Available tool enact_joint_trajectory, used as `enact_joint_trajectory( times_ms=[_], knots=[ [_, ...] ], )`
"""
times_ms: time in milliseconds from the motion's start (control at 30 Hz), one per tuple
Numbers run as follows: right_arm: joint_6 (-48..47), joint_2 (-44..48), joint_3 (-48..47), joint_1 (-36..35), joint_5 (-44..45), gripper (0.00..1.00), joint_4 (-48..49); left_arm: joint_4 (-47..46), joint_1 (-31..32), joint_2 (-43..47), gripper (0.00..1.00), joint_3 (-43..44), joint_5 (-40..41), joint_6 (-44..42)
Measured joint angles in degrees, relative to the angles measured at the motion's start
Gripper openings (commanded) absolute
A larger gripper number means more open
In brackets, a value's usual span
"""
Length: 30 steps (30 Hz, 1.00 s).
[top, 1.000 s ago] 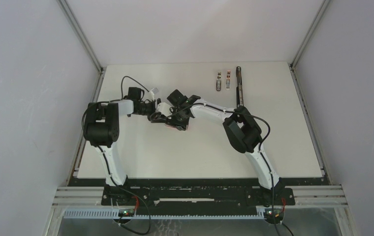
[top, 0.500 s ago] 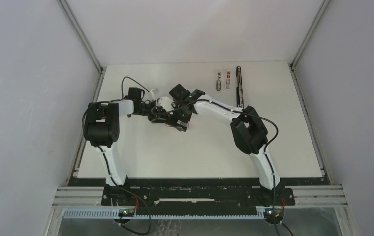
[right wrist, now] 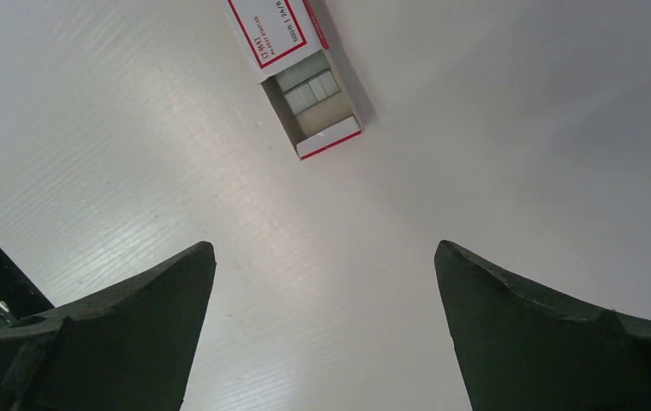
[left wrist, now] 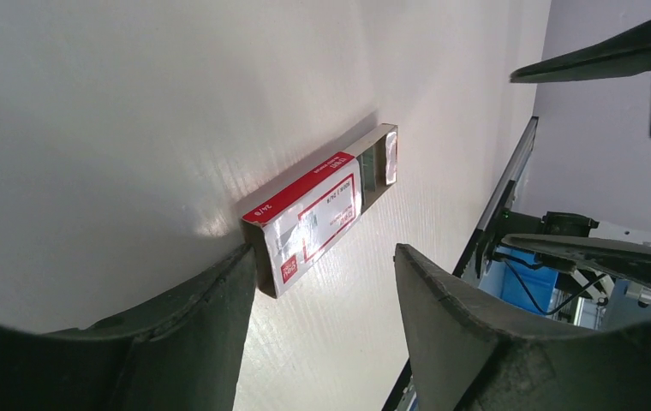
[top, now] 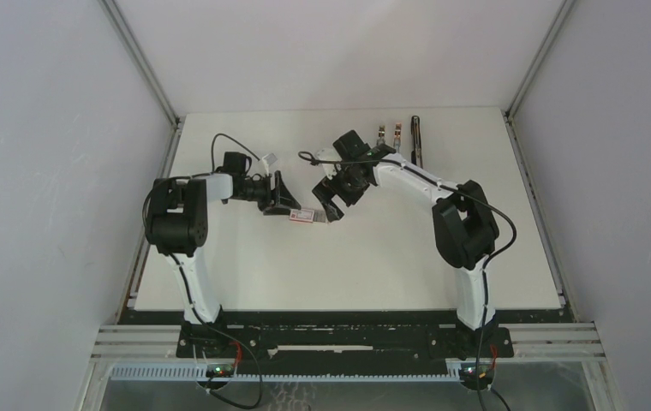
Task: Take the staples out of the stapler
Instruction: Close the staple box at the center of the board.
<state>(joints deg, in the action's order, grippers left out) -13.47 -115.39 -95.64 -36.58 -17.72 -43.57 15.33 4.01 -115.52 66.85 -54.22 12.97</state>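
Stapler [top: 416, 137], slim black bar, lies on smooth white table [top: 373, 265].

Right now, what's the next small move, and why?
Probably swing the right gripper toward the stapler: its jaws are open, empty, clear of the box, whose tray is slid out with staples inside. The left gripper stands open at its other end.

Stapler [top: 415, 137] behind and right of box [top: 305, 216]

Slim black stapler [top: 415, 137] lying flat, staples [top: 397, 130] in the box
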Motion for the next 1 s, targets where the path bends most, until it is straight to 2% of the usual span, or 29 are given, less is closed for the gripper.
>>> enact_joint_trajectory(
  times_ms=[300,1000],
  knots=[
    [4.9,-4.3,0.6,0.6,-3.5,1.00,0.5,0.0,0.0,0.0,0.68,0.0,-0.2,0.0],
    [8.7,-8.8,0.1,1.7,-8.5,1.00,2.1,0.1,0.0,0.0,0.68,0.0,-0.5,0.0]
  ],
)
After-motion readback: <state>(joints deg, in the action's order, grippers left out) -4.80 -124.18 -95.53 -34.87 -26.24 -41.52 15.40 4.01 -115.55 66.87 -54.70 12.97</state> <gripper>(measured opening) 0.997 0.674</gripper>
